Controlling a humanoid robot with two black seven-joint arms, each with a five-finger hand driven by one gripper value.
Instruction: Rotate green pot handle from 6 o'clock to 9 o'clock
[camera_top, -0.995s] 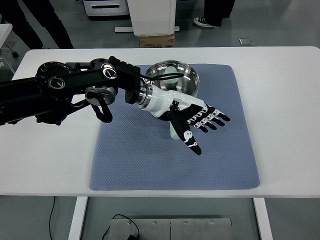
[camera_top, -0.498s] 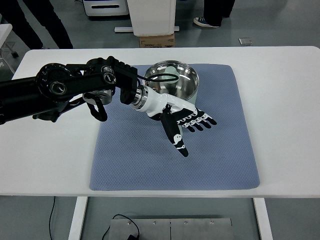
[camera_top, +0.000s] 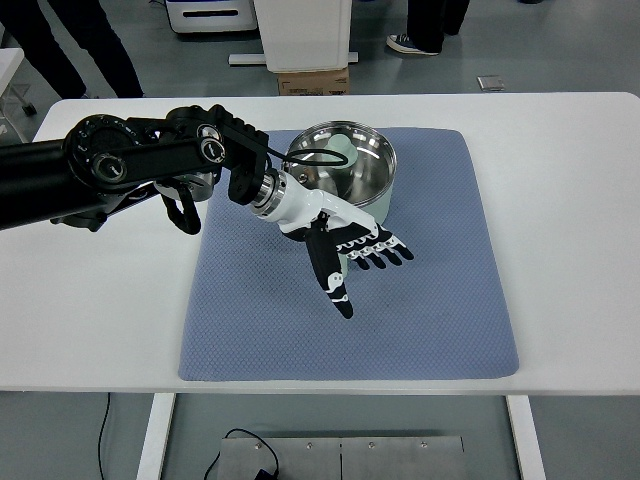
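The pale green pot (camera_top: 378, 203) with a shiny steel inside stands at the back middle of the blue mat (camera_top: 440, 300). Its handle points toward the near edge and is mostly hidden under my left hand; a pale green bit (camera_top: 337, 263) shows between thumb and fingers. My left hand (camera_top: 362, 265) reaches in from the left. It lies open just in front of the pot, fingers spread to the right and thumb pointing toward the near edge. It holds nothing. A black cable (camera_top: 322, 155) loops from the wrist over the pot's rim.
The mat lies on a white table (camera_top: 570, 200). My black left forearm (camera_top: 130, 165) crosses the table's back left. Behind the table are a cardboard box (camera_top: 312, 80), a white stand and a person's legs (camera_top: 415, 30).
My left hand has slid left and a little toward the near edge across the front of the pot. The thumb now points more downward. The pot has hardly moved.
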